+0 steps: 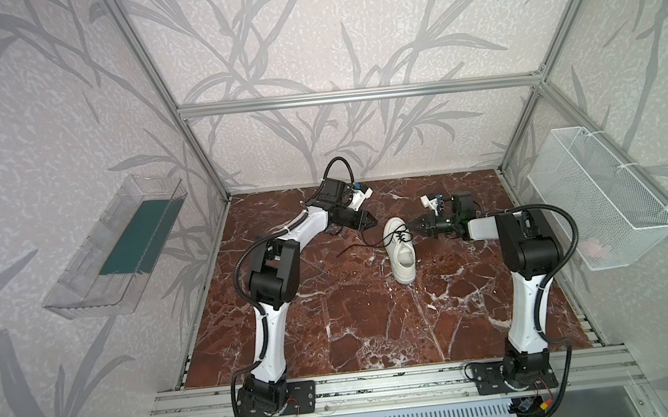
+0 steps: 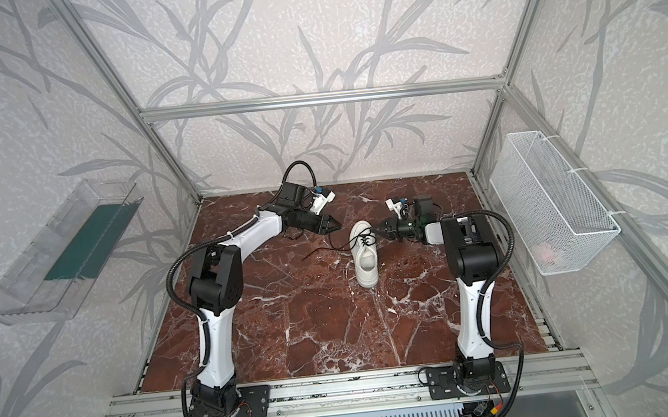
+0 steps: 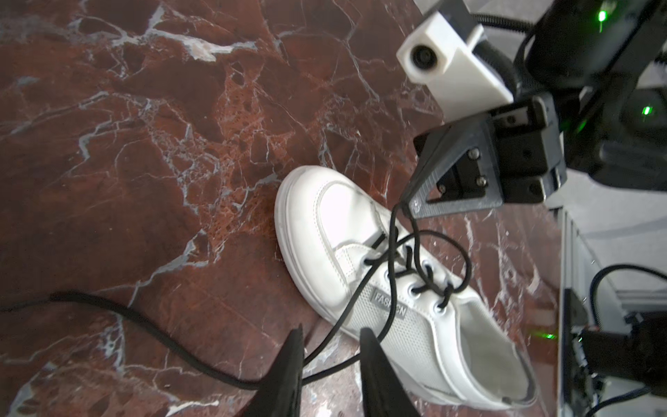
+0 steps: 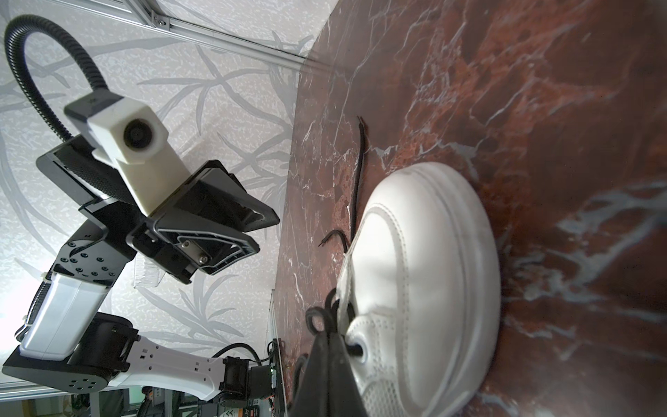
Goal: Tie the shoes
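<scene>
- The sneaker [image 1: 401, 249] lies near the middle of the bench [image 1: 355, 320]. Its toe points to the back wall and its heel to the arms' bases, which likely gives each arm one side of the lacing.
- The right fingers [image 3: 424, 180] are pinched together on a strand of the black laces [image 3: 411, 260] just above the eyelets. The strand rises straight to their tip, probably to keep it lifted clear of the tongue.
- The left fingers [image 3: 285, 379] stand narrowly apart and grip nothing. A slack strand runs across the gap between them, so they seem placed to take it.
- The strands' free ends trail loose on the bench left of the shoe, and no bow is formed yet.
- The left arm [image 1: 272, 274] reaches forward and angles inward, its fingers near the shoe but apart from it.
- The right arm [image 1: 524, 249] bends at the elbow, its forearm turned inward and low.
</scene>
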